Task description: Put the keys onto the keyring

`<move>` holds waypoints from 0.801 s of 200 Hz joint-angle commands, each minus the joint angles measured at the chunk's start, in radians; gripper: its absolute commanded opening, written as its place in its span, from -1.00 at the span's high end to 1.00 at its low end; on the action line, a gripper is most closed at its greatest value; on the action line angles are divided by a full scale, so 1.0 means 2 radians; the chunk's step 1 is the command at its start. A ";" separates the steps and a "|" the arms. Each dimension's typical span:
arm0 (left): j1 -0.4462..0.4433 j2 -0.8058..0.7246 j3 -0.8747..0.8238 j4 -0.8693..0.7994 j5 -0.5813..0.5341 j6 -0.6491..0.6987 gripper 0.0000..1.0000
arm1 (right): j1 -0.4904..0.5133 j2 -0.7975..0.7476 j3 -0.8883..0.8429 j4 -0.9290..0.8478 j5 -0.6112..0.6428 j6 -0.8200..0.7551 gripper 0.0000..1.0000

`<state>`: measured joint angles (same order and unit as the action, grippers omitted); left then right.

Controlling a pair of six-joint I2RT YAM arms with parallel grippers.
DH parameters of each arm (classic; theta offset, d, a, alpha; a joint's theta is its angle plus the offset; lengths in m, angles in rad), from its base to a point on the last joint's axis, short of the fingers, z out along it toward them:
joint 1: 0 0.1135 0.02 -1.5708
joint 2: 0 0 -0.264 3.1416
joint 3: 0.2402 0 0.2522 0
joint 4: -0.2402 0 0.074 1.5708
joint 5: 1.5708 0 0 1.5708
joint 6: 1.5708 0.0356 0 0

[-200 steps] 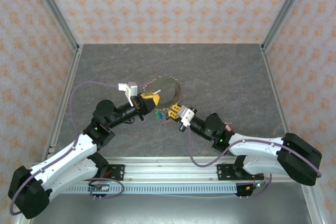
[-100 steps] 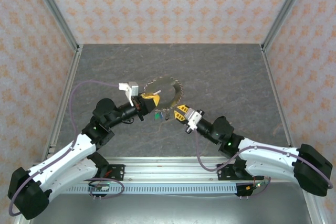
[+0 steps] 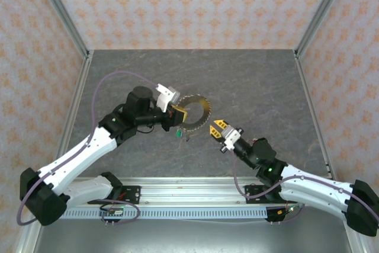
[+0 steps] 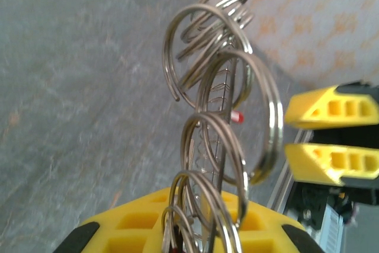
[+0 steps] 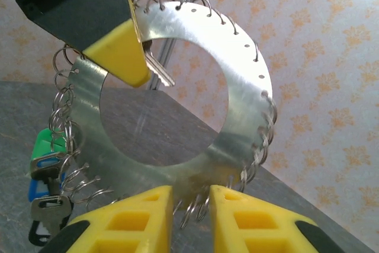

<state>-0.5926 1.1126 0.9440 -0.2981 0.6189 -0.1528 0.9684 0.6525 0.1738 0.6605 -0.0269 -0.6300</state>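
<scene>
Pinching the keyring [image 5: 240,93] in your left gripper [image 3: 176,113], you are presenting it just beyond the slightly parted, empty fingers of your right gripper [image 5: 192,192], so be lining one loop [image 5: 190,208] between them, while the right wrist view is resolving the keys [image 5: 46,152] hanging left, the top view blurring them to specks.

Flat metal keyring [image 5: 243,111] upright, keys [image 5: 44,164] hanging beneath

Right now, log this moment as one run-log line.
left gripper: shut on keyring, held upright | right gripper: open, empty, close to keyring rim | keys: green and blue tags hanging on keyring
</scene>
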 commanded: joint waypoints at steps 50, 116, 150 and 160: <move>-0.012 -0.007 0.016 -0.016 0.061 0.053 1.00 | -0.008 0.013 0.011 -0.073 -0.095 0.004 0.56; -0.017 -0.069 -0.021 -0.010 0.035 0.086 1.00 | -0.008 0.039 0.020 -0.066 -0.098 -0.005 0.57; -0.021 -0.074 -0.008 -0.081 -0.013 0.120 1.00 | -0.008 0.028 0.016 -0.066 -0.037 -0.009 0.56; -0.022 -0.064 0.005 -0.112 -0.021 0.132 1.00 | -0.008 0.025 0.015 -0.066 -0.026 -0.009 0.55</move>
<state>-0.6289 0.9722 0.9012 -0.4103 0.6479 0.0303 0.9565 0.7284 0.1795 0.5156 -0.1638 -0.6338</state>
